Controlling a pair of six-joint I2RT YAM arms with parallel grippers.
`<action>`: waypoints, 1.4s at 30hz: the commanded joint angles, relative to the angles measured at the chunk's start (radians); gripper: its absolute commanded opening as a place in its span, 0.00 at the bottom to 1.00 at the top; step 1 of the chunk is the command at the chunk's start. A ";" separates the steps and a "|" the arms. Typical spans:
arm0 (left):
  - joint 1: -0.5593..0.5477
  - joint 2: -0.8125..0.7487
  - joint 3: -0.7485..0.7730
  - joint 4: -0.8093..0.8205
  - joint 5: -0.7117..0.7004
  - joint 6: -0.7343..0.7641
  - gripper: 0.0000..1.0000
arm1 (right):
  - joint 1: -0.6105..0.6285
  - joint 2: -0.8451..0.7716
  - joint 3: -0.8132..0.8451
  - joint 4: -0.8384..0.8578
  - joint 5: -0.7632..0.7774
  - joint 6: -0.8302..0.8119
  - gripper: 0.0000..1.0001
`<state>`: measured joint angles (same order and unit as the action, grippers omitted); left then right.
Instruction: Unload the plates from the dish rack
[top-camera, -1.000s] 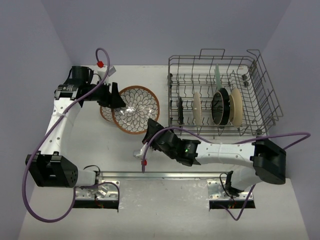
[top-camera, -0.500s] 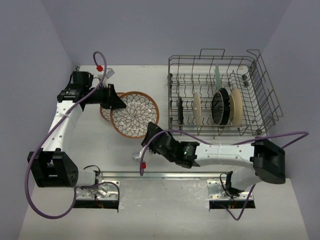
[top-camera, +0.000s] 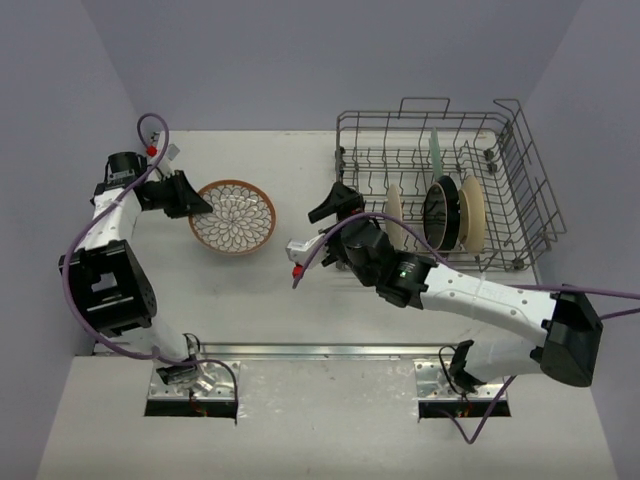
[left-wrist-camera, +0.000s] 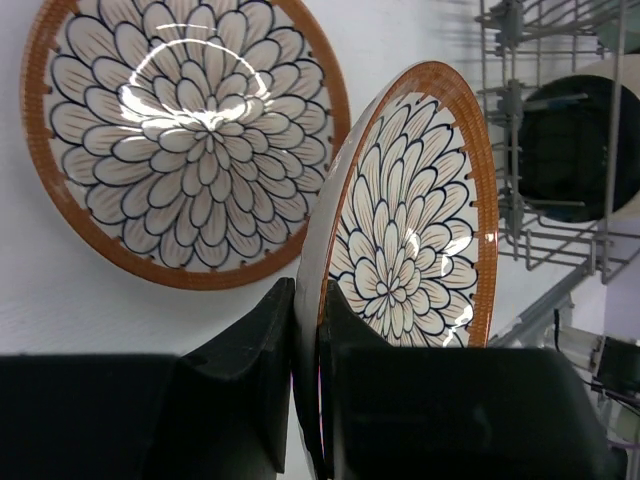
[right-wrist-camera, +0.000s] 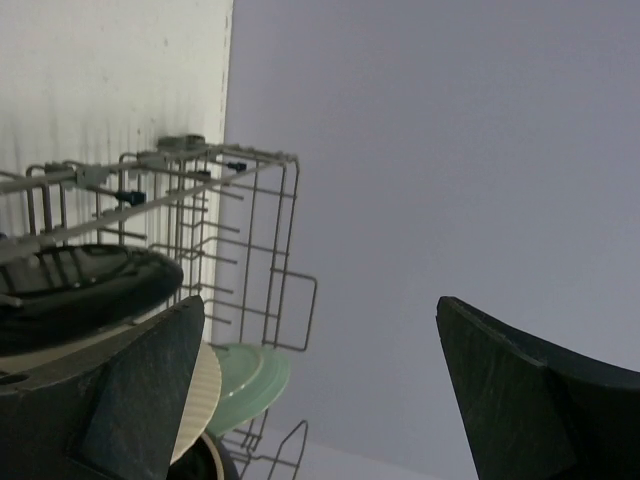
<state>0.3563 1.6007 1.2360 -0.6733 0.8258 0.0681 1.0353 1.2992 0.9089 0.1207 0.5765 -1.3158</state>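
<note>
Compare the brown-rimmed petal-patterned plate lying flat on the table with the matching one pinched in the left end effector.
The flat plate, round, brown-rimmed and petal-patterned, lies face up on the white table; the held plate, of the same design, stands tilted on edge. The flat plate is free; the held plate's rim is pinched in the shut left end effector. Both share orange-brown rims and cream petals with dark outlines.
</note>
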 joint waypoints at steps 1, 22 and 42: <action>-0.007 0.084 0.093 0.135 0.024 -0.095 0.00 | -0.060 -0.067 0.045 -0.067 0.011 0.091 0.99; -0.067 0.312 0.183 0.308 -0.189 -0.184 0.48 | -0.109 -0.138 0.123 -0.250 0.026 0.250 0.99; -0.280 -0.273 -0.071 0.457 -0.984 0.106 1.00 | -0.560 0.130 0.741 -0.701 -0.271 1.002 0.98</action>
<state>0.0672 1.4268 1.1799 -0.2612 -0.0174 0.1270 0.5989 1.3423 1.5541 -0.4284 0.4246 -0.5376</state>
